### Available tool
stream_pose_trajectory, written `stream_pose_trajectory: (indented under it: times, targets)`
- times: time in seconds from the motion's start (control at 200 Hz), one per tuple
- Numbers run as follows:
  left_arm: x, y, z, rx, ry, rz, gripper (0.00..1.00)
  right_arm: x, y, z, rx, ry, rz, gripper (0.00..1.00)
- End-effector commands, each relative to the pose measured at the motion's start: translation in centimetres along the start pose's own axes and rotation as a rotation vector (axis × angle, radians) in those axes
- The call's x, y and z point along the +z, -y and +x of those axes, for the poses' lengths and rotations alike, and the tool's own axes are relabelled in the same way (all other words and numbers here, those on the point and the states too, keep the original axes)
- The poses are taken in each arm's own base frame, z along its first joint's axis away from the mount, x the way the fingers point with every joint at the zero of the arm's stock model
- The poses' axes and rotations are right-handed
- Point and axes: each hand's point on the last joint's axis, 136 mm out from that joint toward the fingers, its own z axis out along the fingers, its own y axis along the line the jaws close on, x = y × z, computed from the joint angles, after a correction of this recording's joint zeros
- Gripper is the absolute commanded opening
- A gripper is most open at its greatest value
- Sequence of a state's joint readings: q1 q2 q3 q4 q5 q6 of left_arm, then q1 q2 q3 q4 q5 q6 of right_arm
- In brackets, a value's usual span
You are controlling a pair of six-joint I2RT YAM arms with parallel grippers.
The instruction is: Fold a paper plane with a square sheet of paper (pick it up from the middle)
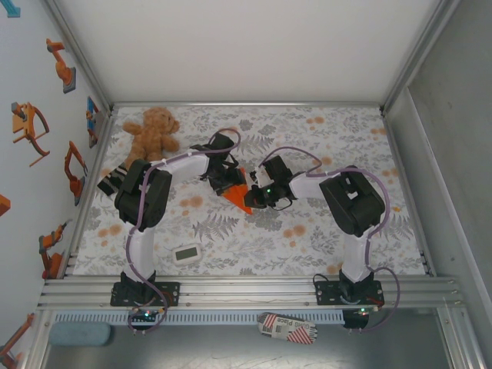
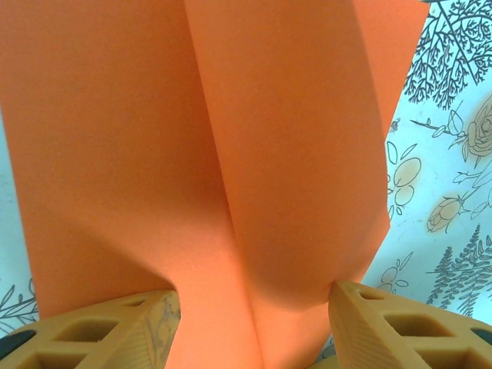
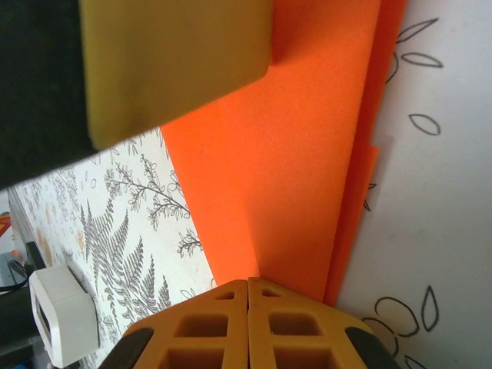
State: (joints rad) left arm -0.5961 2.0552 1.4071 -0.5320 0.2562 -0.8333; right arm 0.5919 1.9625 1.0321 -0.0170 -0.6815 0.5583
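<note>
Centrally placed paper: folded orange paper (image 1: 238,197) sits mid-frame in the top view, between both grippers.
Left gripper (image 2: 254,323): fingers apart, straddling the paper's raised centre fold.
Right gripper (image 3: 247,323): fingers pressed together at the paper's edge.
Timer (image 1: 187,254): lower centre-left.

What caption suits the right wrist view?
Shut right gripper pinching the folded bright orange paper over the floral tablecloth.

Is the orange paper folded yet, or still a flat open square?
Folded. The orange paper shows a long centre crease with raised flaps, and the right wrist view shows stacked layered edges along one side.
</note>
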Motion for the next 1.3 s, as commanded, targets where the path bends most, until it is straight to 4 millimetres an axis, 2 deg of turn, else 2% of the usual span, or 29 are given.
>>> stream_pose_trajectory:
  times: [0.0, 0.21, 0.28, 0.411, 0.526, 0.756, 0.861, 1.087, 1.297]
  targets:
    - [2.7, -7.0, 2.3, -0.036, -0.085, -0.259, 0.57, 0.3, 2.5, 1.7, 0.022, -0.065, 0.119, 0.06]
    - [-5.5, 1.6, -3.7, 0.011, 0.149, 0.093, 0.57, 0.0, 4.3, 2.9, 0.019, -0.134, 0.217, 0.03]
    - [-7.8, 2.9, -4.9, 0.003, 0.214, 0.192, 0.57, -0.1, 4.6, 3.2, 0.015, -0.147, 0.234, 0.03]
    - [-9.5, 3.7, -5.2, 0.007, 0.267, 0.347, 0.48, 0.0, 4.6, 3.4, 0.011, -0.162, 0.23, 0.03]
    - [-8.9, 5.0, -3.6, 0.05, 0.235, 0.466, 0.33, -0.1, 4.5, 3.4, 0.004, -0.169, 0.231, 0.03]
    - [-5.7, 6.2, -0.3, 0.096, 0.158, 0.528, 0.15, 0.0, 4.5, 3.2, 0.005, -0.176, 0.232, 0.02]
    - [-3.8, 5.7, 0.6, 0.094, 0.123, 0.514, 0.11, 0.0, 4.5, 3.2, 0.006, -0.178, 0.235, 0.01]
    - [-1.6, 4.6, 1.2, 0.086, 0.084, 0.475, 0.09, 0.1, 4.7, 3.3, 0.012, -0.185, 0.242, 0.01]
    - [-0.4, 3.3, 1.0, 0.093, 0.084, 0.408, 0.09, 0.2, 4.9, 3.5, 0.016, -0.191, 0.248, 0.01]
